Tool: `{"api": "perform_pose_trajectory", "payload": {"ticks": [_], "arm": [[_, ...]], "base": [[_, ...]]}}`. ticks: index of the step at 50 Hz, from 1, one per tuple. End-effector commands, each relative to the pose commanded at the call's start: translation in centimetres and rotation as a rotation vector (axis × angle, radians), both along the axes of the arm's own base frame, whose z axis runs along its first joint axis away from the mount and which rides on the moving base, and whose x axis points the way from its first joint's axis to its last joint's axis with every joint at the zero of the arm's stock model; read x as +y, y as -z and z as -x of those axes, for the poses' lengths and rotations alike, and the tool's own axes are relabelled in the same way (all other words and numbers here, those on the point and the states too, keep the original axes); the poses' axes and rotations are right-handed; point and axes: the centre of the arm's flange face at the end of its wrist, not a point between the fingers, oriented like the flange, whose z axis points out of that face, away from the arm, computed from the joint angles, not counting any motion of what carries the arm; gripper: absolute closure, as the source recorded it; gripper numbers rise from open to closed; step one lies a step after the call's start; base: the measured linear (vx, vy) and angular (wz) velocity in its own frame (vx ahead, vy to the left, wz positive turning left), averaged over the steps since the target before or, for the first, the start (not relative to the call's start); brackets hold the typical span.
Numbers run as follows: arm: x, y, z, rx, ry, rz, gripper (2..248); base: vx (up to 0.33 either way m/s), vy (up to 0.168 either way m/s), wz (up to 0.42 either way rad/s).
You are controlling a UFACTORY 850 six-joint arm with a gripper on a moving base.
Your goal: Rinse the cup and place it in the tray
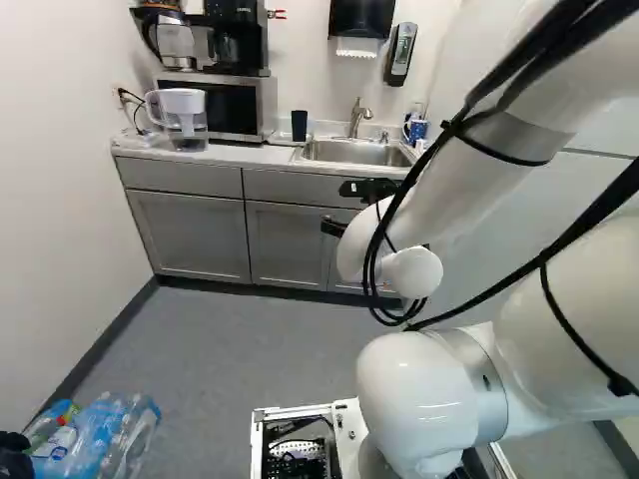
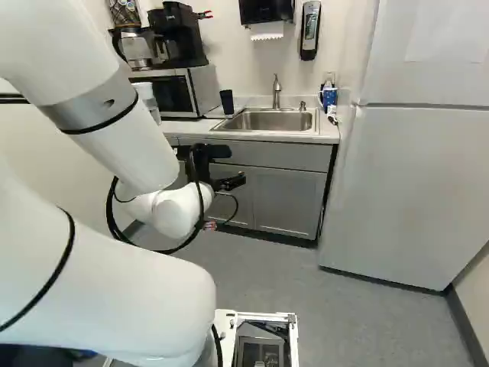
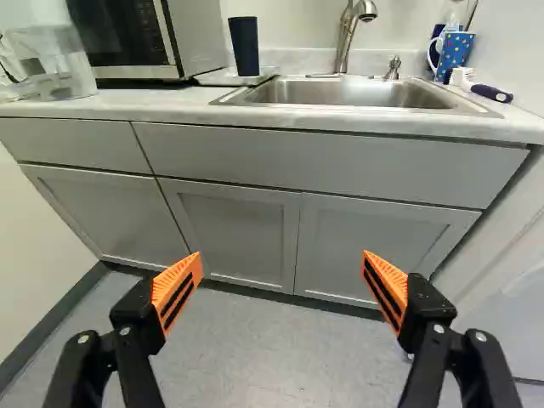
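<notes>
The tool [image 2: 236,165] is spread wide, its orange pads [image 3: 178,291] well apart and nothing between them. It hangs in front of the grey cupboards [image 3: 234,234], lower than the top of the table [image 3: 153,104].

On the table, the dark cup [image 3: 244,47] stands upright on the flat white tray [image 3: 223,77], just beside the sink [image 3: 340,92]. The tap [image 3: 345,38] rises behind the sink. At the sink's other side from the cup is a spotted blue mug [image 3: 456,53], with a dark handle [image 3: 491,93] lying near it.

Past the tray, away from the sink, come the microwave [image 1: 232,108], with a coffee maker [image 1: 236,45] on top, and a clear jug [image 1: 183,120] in front of it. A towel dispenser [image 1: 361,17] hangs on the wall above the sink. The fridge [image 2: 412,191] fills the right of the right base view. Plastic bottles [image 1: 100,439] show at the lower left of the left base view.
</notes>
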Motion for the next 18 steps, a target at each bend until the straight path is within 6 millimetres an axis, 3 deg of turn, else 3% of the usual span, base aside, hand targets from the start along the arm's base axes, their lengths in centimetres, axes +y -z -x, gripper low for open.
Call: {"api": "perform_pose_trajectory", "payload": {"ticks": [18], "arm": [[0.00, 0.00, 0.00, 0.000, 0.000, 0.000, 3]], "base": [[0.000, 0.000, 0.000]]}}
